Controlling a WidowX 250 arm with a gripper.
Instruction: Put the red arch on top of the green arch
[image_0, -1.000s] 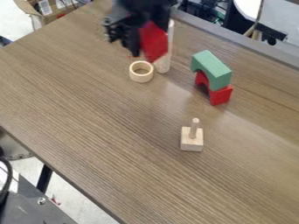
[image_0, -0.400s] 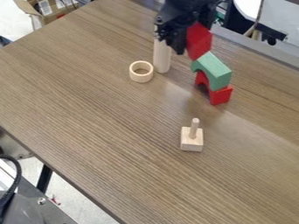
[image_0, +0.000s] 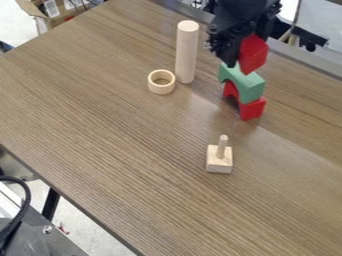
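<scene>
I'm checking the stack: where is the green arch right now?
In the camera view, the green arch sits right of centre in the upper half, on the lower red arch and just below the red block in the gripper.

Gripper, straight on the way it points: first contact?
Probably the green arch, met by the red arch held in the gripper. Depth is unclear from this one angle, so it might pass just behind.

My black two-finger gripper (image_0: 242, 56) has a solid red arch-shaped block (image_0: 254, 53) at it, above a muted green arch-shaped block (image_0: 246, 84) and another plain red arch-shaped block (image_0: 252, 109). I see pale beige on the wooden cylinder (image_0: 186, 52), wooden ring (image_0: 161, 90) and square-based wooden peg (image_0: 219, 165), and darker streaks along the brown wood-grain tabletop (image_0: 100, 125).
</scene>
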